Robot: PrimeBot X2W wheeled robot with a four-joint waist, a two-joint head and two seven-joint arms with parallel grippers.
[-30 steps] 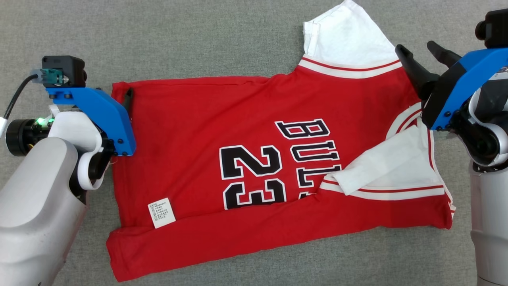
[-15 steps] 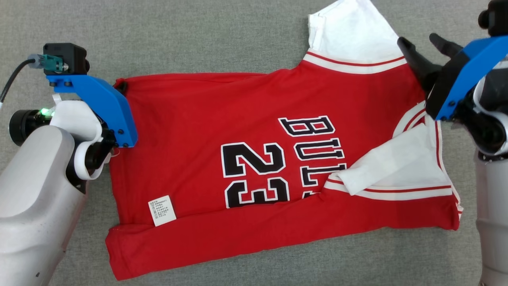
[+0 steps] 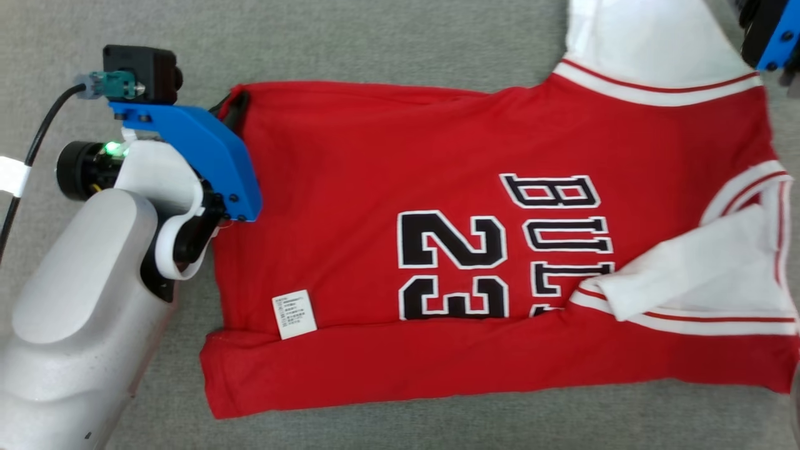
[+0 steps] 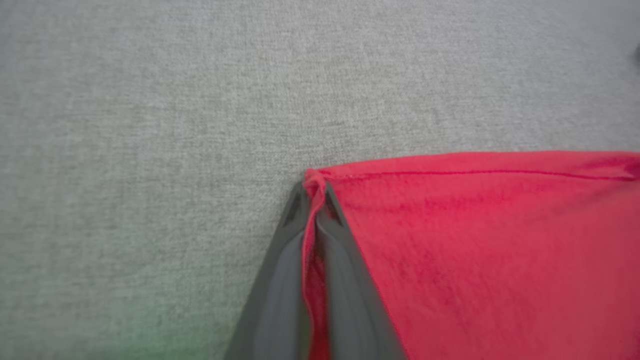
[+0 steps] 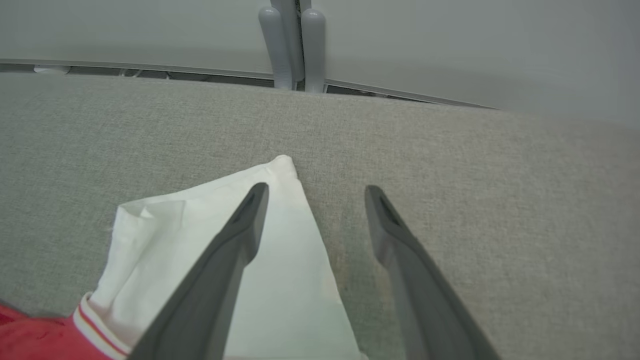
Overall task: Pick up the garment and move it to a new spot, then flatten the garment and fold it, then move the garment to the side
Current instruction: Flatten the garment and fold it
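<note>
The garment (image 3: 375,156) is a red jersey with black "23" lettering and white sleeves, lying mostly flat on the grey cloth surface (image 3: 375,37). Its near long edge is folded up, showing a white label (image 3: 294,314). My left gripper (image 3: 234,103) is shut on the far left hem corner. In the left wrist view the red hem (image 4: 475,250) is pinched between the two dark fingers (image 4: 280,280). My right gripper (image 5: 312,192) stands open above the far white sleeve (image 5: 165,235), one finger over the sleeve and one over bare cloth. Its blue mount (image 3: 778,37) is at the top right.
The grey surface (image 5: 500,175) ends at a far edge with a pale wall and two grey posts (image 5: 292,45) behind it. The second white sleeve (image 3: 700,262) lies folded over the jersey's right side. A black cable (image 3: 31,156) runs from my left wrist.
My left gripper has shut on the jersey's far left corner. The head camera has moved, so the whole picture sits further right. The right gripper stays open.
</note>
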